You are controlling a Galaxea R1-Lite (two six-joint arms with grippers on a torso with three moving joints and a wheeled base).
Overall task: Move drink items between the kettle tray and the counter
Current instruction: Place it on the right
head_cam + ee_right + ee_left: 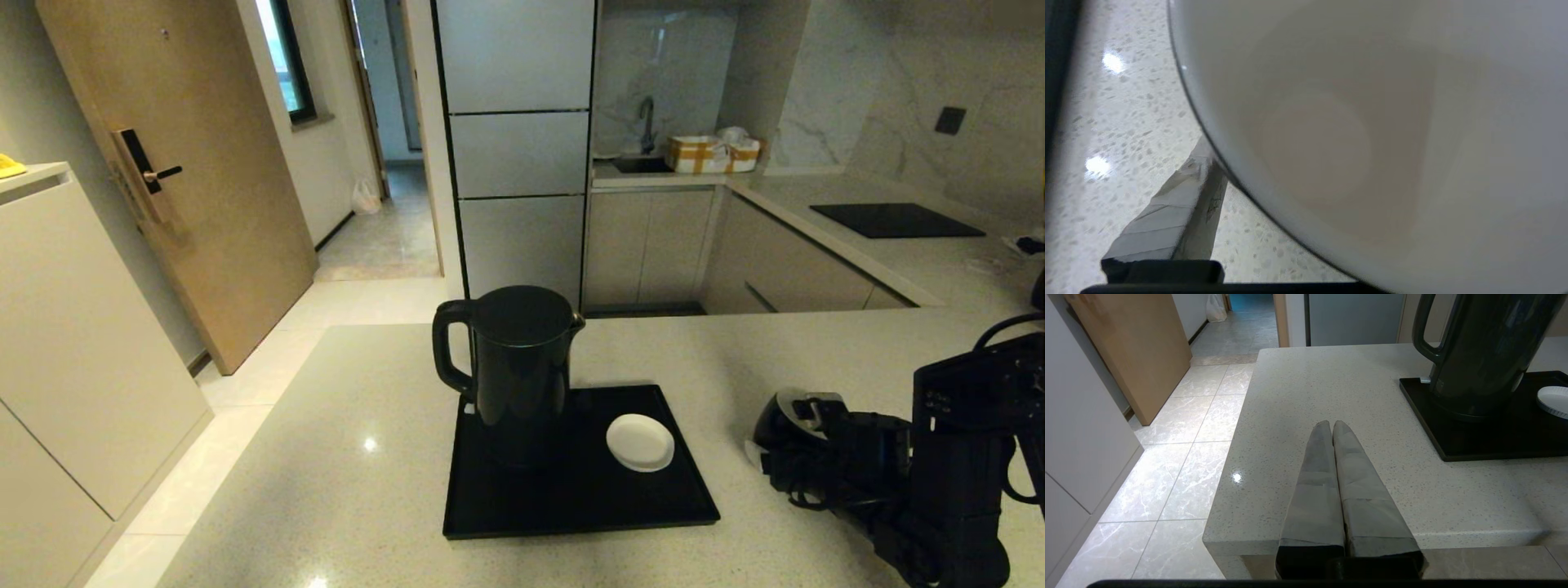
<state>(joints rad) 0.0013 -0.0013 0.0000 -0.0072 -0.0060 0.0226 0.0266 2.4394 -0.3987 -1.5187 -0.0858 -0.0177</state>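
Right gripper (788, 425): we clamped the cup (775, 420) by its rim, one finger (1167, 220) outside, over the counter (367, 490).
Left gripper (1333, 426): jaws together, parked; kettle (518, 367) on tray (571, 498) beyond.

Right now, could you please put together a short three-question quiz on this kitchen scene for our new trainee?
1. True or false: the kettle stands on the tray.
2. Which gripper is at the cup? A) left B) right
3. Fill in: the white saucer lies on the ____.

Key:
1. True.
2. B. The right gripper is at the cup on the counter, one finger outside its wall. The left gripper is shut, by the counter's near edge.
3. Tray.
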